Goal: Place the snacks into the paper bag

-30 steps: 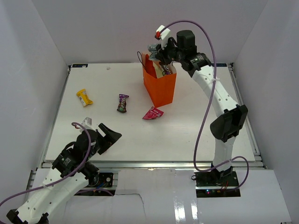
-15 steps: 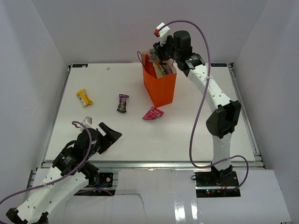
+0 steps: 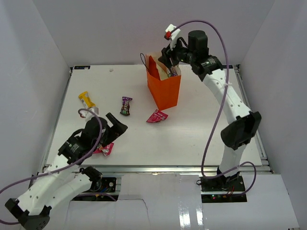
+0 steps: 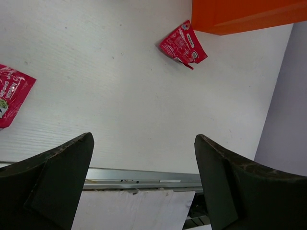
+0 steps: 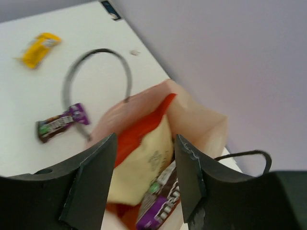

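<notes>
We see the right end effector (image 3: 169, 52), at the top centre, now parted and empty above the mouth of the stiff orange paper bag (image 3: 165, 91). A glossy purple packet (image 5: 163, 203) lies inside against the cream chip bag (image 5: 144, 160), but we judge a silvery-grey one just released. The left end effector (image 3: 113, 127), wide open and empty, has swung forward at lower left. Four crinkly snacks are left on the matte white table (image 3: 201, 129): a yellow packet (image 3: 87, 99), a purple bar (image 3: 126, 105), a pink packet (image 3: 157, 116) and a second pink packet (image 3: 105, 149).
</notes>
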